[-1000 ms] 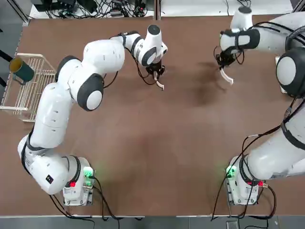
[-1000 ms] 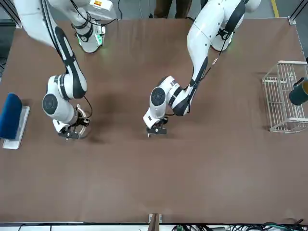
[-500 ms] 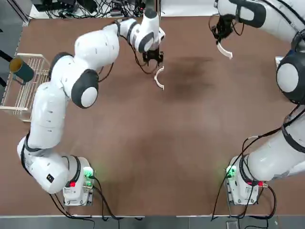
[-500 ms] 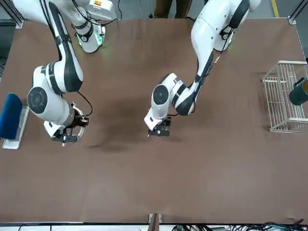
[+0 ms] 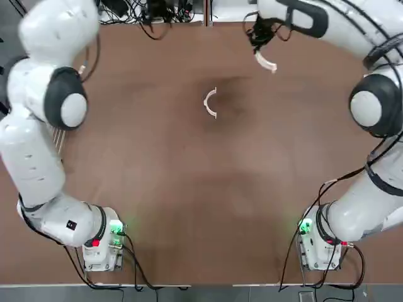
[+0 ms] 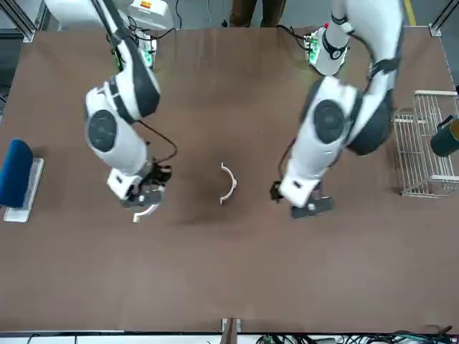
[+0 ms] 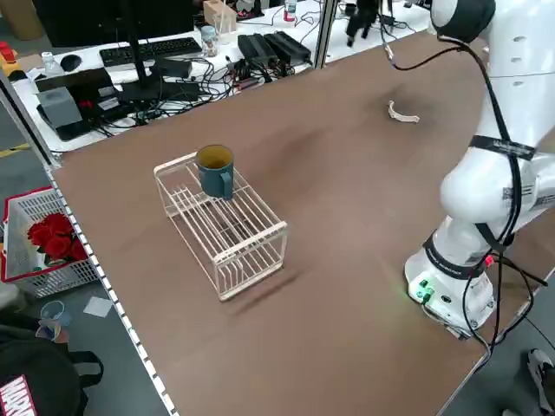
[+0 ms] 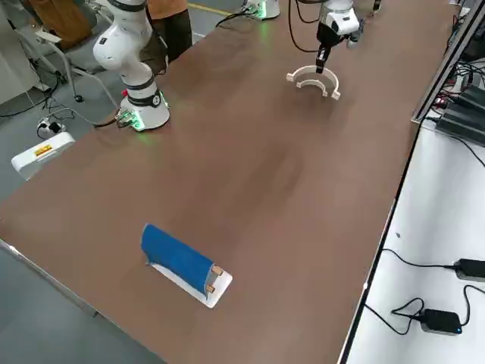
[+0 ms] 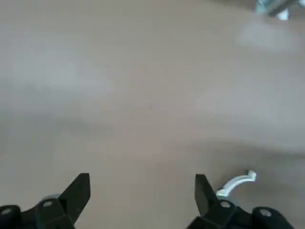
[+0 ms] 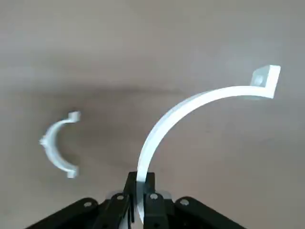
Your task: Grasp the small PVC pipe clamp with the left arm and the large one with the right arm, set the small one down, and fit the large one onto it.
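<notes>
Clock: read as in the top view, with 12 o'clock away from the robot's bases and 6 o'clock toward them.
Small white half-ring: the 1 (image 5: 206,102) lies alone on the brown table (image 5: 189,207), a little off the center toward 12 o'clock; its curve bulges toward 9 o'clock and its 2 ends face 3 o'clock.
Large white half-ring: the 1 (image 10: 190,105) is held up over the table at about 1 to 2 o'clock from the small half-ring; the 2 pieces are apart, not fitted together.
Right gripper: the right gripper (image 10: 141,179) is pinched tight, its 2 fingers clamped on the large half-ring near the middle of its curve, with an end sticking out to each side.
Left gripper: the left gripper (image 9: 143,177) has its 2 fingers wide apart with nothing between them; it is at about 10 o'clock from the small half-ring, not touching it.
Basket: 1 white wire basket (image 7: 221,230) sits at the table's 9 o'clock side.
Mug: 1 green mug (image 7: 215,172) rests on the basket.
Blue roll: 1 blue roll (image 8: 178,256) lies on a white board (image 8: 216,294) at the table's 3 o'clock side.
Person: 1 person's legs (image 6: 257,11) show beyond the table's 6 o'clock edge.
</notes>
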`<state>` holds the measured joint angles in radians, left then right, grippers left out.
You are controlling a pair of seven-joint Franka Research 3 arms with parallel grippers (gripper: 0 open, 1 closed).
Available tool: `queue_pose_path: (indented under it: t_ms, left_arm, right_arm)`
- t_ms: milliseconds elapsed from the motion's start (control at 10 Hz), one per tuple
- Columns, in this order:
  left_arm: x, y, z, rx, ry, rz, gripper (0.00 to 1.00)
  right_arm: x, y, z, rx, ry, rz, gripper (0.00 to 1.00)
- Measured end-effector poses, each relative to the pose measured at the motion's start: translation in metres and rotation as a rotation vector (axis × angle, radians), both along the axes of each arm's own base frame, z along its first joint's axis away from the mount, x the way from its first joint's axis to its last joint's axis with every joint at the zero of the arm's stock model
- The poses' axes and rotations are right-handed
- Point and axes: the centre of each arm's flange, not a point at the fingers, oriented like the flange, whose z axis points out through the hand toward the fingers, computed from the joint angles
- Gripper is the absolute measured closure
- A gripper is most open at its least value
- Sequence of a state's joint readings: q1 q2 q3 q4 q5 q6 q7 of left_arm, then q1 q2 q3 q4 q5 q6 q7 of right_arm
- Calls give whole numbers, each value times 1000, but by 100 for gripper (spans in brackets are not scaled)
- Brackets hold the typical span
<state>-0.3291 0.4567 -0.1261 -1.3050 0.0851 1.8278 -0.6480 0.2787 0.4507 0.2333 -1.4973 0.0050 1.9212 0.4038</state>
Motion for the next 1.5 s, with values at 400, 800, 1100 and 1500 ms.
queue_pose_path:
  t_ms: [400, 800, 1100, 1500]
  left_arm:
    - [3, 136, 60, 22, 70, -54, 2]
    - [-19, 208, 110, 34, 90, -101, 1]
    - [-51, 224, 153, 35, 94, -84, 1]
    - [-87, 197, 172, 18, 77, -131, 1]
  right_arm:
    - [-27, 149, -45, 80, -8, 5, 91]
    - [-75, 226, -128, 76, -33, 95, 91]
    - [-83, 237, -183, 71, -18, 72, 91]
    - [-86, 239, -200, 68, -5, 27, 91]
